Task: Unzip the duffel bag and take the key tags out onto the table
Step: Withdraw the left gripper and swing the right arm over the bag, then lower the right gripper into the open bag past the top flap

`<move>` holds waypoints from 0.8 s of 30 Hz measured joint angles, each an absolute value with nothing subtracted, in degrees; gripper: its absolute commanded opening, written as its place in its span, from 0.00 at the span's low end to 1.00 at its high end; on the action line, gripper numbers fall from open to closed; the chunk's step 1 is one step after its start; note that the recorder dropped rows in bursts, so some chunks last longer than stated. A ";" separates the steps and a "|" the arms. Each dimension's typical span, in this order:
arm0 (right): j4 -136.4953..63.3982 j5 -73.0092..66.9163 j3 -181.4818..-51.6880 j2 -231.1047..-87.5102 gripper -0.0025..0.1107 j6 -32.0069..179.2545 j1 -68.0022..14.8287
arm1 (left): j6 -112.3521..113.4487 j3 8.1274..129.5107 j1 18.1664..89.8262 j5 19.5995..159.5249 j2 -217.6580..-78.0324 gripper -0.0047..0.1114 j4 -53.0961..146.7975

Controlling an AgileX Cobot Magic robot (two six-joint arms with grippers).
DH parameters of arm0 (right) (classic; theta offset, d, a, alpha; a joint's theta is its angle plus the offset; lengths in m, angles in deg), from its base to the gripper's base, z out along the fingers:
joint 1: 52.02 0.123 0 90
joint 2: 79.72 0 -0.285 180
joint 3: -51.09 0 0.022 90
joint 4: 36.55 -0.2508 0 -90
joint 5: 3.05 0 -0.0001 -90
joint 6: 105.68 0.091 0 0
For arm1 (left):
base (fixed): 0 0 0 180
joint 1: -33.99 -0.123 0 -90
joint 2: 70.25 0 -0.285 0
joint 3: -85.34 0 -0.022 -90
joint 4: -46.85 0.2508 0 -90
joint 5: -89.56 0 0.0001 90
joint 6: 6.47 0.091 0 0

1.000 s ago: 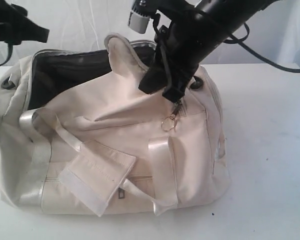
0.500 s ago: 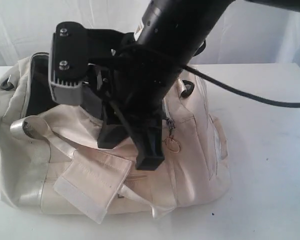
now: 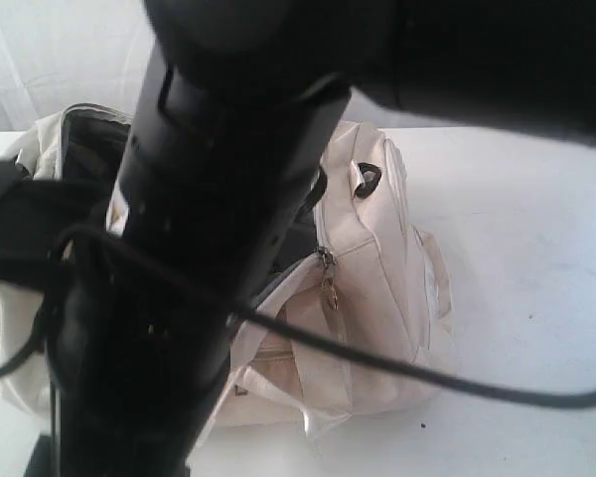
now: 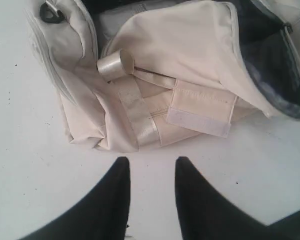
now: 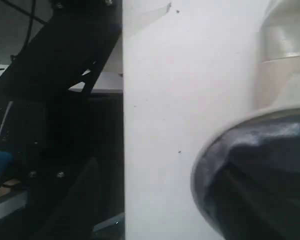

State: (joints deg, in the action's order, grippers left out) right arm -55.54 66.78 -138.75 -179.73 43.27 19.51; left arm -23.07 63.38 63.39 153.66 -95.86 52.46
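The cream duffel bag [image 3: 377, 248] lies on the white table [image 3: 536, 248], its top zipped open and dark lining showing. Its zipper pull [image 3: 328, 283] hangs free. My right arm [image 3: 209, 199] fills most of the exterior view and hides the bag's left half. In the left wrist view my left gripper [image 4: 152, 162] is open over bare table [image 4: 30, 150], just in front of the duffel bag [image 4: 190, 50]. In the right wrist view my right gripper [image 5: 160, 190] has its jaws wide apart over the table [image 5: 190, 75], beside the bag's dark opening [image 5: 255, 175]. The key tags are hidden.
A black cable [image 3: 427, 373] hangs from the right arm across the bag. The padded handle wrap [image 4: 202, 105] and the shiny strap [image 4: 137, 112] lie on the bag's front. A black ring [image 3: 368, 177] sits at the bag's end. The table edge [image 5: 123, 125] borders a dark frame [image 5: 55, 75].
My right gripper opened. The right arm swung close to the camera, now blocking most of the view.
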 measured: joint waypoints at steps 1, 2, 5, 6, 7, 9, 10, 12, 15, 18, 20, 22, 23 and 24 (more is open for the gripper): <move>-55.43 66.78 -137.07 -179.73 0.54 44.75 21.44 | -22.93 63.38 63.39 154.05 -94.39 0.36 52.37; -55.43 66.78 -135.90 -179.73 0.54 45.53 22.52 | -22.94 63.38 63.39 154.05 -93.71 0.36 52.37; -55.11 66.66 -129.43 -179.73 0.54 48.02 27.15 | -22.94 63.38 63.39 154.05 -91.40 0.36 52.37; -55.01 66.66 -128.08 -179.73 0.54 48.35 27.93 | -22.94 63.38 63.39 154.05 -91.01 0.36 52.37; -54.58 66.55 -125.83 -179.73 0.53 48.64 28.94 | -22.94 63.38 63.39 154.08 -90.58 0.36 52.37; -54.34 66.55 -123.72 -179.73 0.49 48.76 29.92 | -22.94 62.61 63.39 154.41 -90.26 0.36 52.37; -54.47 66.55 -123.46 -179.73 0.48 48.76 30.07 | -22.94 62.25 63.39 154.41 -90.26 0.36 52.37; -55.25 66.43 -123.39 -179.73 0.46 48.85 30.20 | -22.94 61.01 63.39 154.41 -90.14 0.36 52.37; -56.90 65.15 -123.32 -178.92 0.47 48.85 30.20 | -22.94 59.17 63.39 154.41 -89.16 0.36 52.00; -57.47 60.23 -123.19 -177.03 0.49 48.85 30.20 | -22.94 57.84 63.39 154.41 -88.44 0.36 51.87; -57.47 55.62 -123.19 -175.39 0.51 48.85 30.20 | -22.94 57.11 63.39 154.41 -88.05 0.36 51.74; -57.47 50.96 -123.19 -173.57 0.51 48.85 30.24 | -22.83 56.46 63.39 154.41 -87.80 0.36 51.74; -57.21 48.42 -123.19 -172.44 0.51 48.85 30.39 | -22.83 56.26 63.39 154.41 -87.80 0.36 51.74; -56.71 46.06 -123.19 -171.50 0.51 48.85 30.48 | -22.83 55.95 63.39 154.41 -87.80 0.36 51.64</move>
